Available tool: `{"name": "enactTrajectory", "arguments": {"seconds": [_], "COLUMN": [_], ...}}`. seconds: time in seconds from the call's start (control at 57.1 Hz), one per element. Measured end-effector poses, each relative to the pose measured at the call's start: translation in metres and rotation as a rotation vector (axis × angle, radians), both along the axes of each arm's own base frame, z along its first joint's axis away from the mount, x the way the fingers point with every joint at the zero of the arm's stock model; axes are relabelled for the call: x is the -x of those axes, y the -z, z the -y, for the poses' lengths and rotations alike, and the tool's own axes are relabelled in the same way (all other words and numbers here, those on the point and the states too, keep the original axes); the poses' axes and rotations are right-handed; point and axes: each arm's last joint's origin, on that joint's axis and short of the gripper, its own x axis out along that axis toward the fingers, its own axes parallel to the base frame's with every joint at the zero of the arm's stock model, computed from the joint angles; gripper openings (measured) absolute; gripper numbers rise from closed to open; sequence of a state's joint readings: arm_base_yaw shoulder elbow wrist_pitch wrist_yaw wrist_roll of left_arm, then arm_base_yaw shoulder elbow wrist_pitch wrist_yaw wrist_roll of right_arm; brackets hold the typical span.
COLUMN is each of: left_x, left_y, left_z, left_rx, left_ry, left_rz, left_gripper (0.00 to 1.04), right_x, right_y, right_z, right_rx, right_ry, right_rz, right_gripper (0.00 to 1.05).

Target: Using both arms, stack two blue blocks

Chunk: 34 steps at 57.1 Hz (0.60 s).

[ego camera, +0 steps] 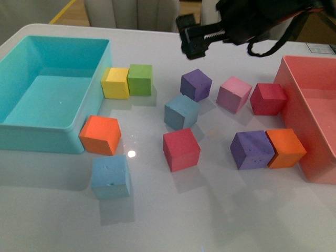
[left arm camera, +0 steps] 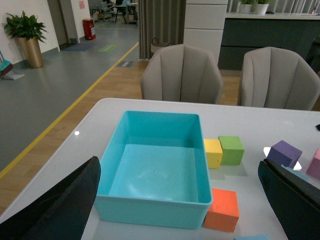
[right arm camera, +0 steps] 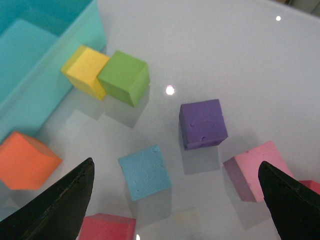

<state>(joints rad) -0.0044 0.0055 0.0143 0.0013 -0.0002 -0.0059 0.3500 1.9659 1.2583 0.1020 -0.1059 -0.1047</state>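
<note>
One blue block (ego camera: 181,112) sits mid-table; in the right wrist view this block (right arm camera: 145,172) lies below and between the black fingers. The other blue block (ego camera: 111,177) rests near the front left, by an orange cube. Only its top edge (left arm camera: 252,237) shows in the left wrist view. My right gripper (ego camera: 197,39) hangs open above the back of the table, and in its own view the gripper (right arm camera: 175,167) holds nothing. My left gripper (left arm camera: 177,162) is open and empty, facing the turquoise bin; it is out of the front view.
A turquoise bin (ego camera: 52,131) fills the left side and a pink-red bin (ego camera: 310,105) the right edge. Yellow (ego camera: 115,82), green (ego camera: 140,79), orange (ego camera: 100,135), red (ego camera: 181,149), purple (ego camera: 196,84) and pink (ego camera: 234,94) cubes lie around. Another purple (ego camera: 252,149) and orange (ego camera: 285,148) pair sits right.
</note>
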Motion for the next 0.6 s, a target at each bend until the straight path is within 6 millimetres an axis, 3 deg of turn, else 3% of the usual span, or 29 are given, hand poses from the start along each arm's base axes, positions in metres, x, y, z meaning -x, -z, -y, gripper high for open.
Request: {"name": "enactTrajectory", "arguments": {"seconds": [0.158, 0.263, 0.315, 0.368, 0.42, 0.595], "left_x": [0.000, 0.000, 0.000, 0.000, 0.000, 0.000], "left_y": [0.000, 0.000, 0.000, 0.000, 0.000, 0.000], "left_z": [0.000, 0.000, 0.000, 0.000, 0.000, 0.000], "left_rx": [0.000, 0.000, 0.000, 0.000, 0.000, 0.000], "left_ry": [0.000, 0.000, 0.000, 0.000, -0.002, 0.000], "left_rz": [0.000, 0.000, 0.000, 0.000, 0.000, 0.000], "left_gripper": [0.96, 0.96, 0.96, 0.96, 0.96, 0.96], "right_x": [0.039, 0.043, 0.045, 0.063, 0.084, 0.126], "right_y": [-0.013, -0.011, -0.005, 0.006, 0.006, -0.002], "right_z": [0.029, 0.032, 0.033, 0.048, 0.065, 0.096], "right_rx": [-0.145, -0.154, -0.133, -0.124, -0.158, -0.186], "right_ry": [0.071, 0.096, 0.206, 0.406, 0.454, 0.478], "right_rz": [0.092, 0.094, 0.238, 0.436, 0.527, 0.594], "right_gripper": [0.96, 0.95, 0.88, 0.74, 0.62, 0.32]}}
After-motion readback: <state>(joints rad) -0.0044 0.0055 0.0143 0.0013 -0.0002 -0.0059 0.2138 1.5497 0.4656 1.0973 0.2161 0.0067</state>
